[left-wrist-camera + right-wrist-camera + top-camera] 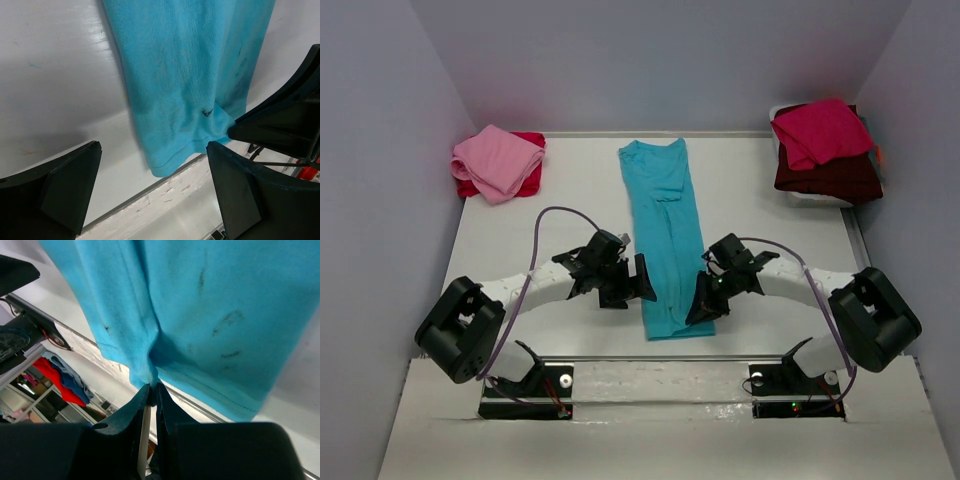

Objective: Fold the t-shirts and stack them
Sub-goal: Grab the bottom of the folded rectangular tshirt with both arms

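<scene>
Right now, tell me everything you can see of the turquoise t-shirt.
The turquoise t-shirt is soft knit cloth, folded lengthwise into a narrow strip, lying flat on the white table, collar far, hem near the arms. Faint dark marks show near the hem. The right tool pinches its near right corner; the left tool stands open by the other.

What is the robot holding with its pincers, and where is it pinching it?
The right pincer pinches the turquoise t-shirt at its near hem. The left pincer is open, holding nothing.
</scene>
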Robot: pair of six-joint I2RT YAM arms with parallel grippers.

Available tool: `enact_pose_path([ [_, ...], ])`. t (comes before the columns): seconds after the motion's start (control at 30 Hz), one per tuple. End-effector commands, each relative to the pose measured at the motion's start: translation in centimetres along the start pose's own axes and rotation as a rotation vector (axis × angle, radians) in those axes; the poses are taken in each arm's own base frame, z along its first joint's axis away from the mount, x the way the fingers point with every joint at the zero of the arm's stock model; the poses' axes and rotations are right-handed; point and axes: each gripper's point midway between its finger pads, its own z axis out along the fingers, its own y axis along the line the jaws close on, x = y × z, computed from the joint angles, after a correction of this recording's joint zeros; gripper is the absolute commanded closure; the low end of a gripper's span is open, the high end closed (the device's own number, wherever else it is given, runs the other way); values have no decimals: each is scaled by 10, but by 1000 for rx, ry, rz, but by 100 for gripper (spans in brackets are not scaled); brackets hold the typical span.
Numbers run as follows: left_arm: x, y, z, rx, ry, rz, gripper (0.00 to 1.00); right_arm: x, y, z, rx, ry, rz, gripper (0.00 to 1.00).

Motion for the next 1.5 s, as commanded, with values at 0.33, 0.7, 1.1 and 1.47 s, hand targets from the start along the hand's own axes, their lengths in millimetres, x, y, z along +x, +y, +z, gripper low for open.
enact_pose_path([
  [0.33,7,0,3,20,26,30,2,20,29,-6,-43,50,-99,86],
  [0.7,9,0,2,26,41,45,2,22,5,-6,53,4,-66,59],
  [1.1,59,14,-1,120,164,3,3,25,-21,-7,115,-72,-7,42],
  [1.47,79,12,-7,203,189,-5,3,29,-43,-9,144,-156,91,42],
])
